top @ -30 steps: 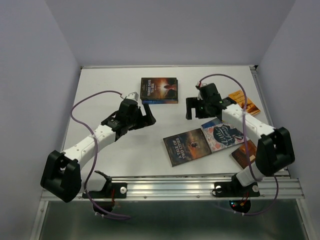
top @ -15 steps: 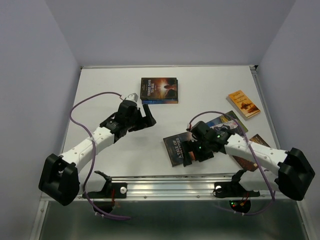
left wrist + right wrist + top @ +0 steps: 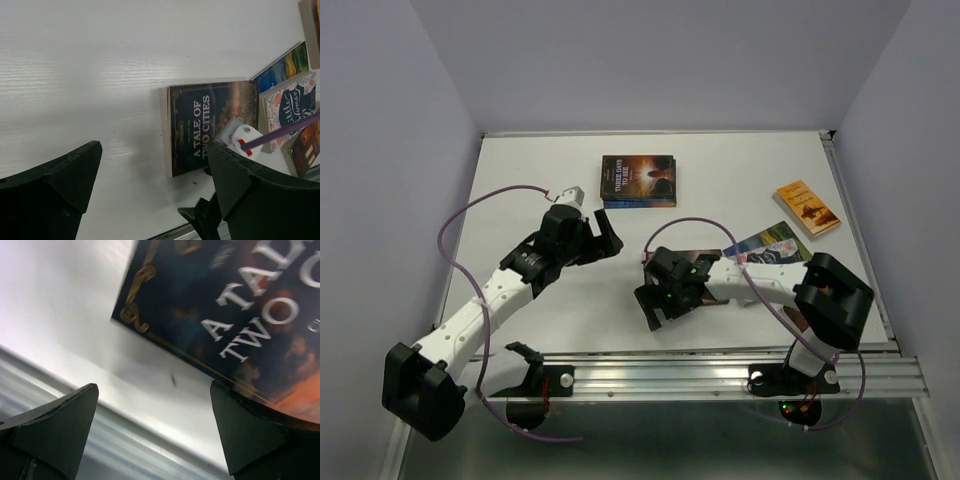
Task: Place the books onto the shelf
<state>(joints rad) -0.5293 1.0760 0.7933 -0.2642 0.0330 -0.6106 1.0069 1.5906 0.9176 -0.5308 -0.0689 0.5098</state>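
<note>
A dark-covered book (image 3: 210,127), titled "A Tale of Two Cities", lies flat near the front edge of the desk (image 3: 520,180). One short edge faces bare white surface, and a pink-and-teal book (image 3: 289,107) sits just beside the other. The right tool (image 3: 152,407) hangs over a corner of the dark-covered book, fingers spread wide, pinching nothing. The left tool (image 3: 603,237), likewise spread and empty, hovers above open desk. A stack of books (image 3: 638,180) rests toward the back, and an orange book (image 3: 808,208) lies well apart at right.
</note>
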